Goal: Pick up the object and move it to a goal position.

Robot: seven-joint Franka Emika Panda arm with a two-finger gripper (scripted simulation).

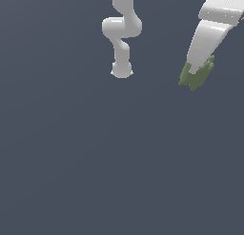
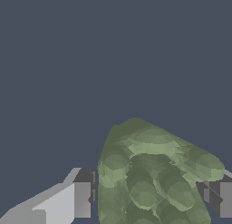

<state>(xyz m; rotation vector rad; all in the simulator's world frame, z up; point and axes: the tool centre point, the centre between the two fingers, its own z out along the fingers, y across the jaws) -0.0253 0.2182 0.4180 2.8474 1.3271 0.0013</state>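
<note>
The object (image 1: 196,75) is a small lumpy olive-green item with a bumpy surface. It sits at the tip of my white gripper (image 1: 194,71) at the exterior view's upper right, above the flat grey floor. In the wrist view the object (image 2: 149,173) fills the space between the two fingers (image 2: 81,198), which press against its sides. My gripper (image 2: 152,198) is shut on it. The object's lower part is cut off by the edge of the wrist view.
The arm's white base and links (image 1: 122,34) stand at the top middle of the exterior view. The grey floor (image 1: 95,158) stretches flat all around.
</note>
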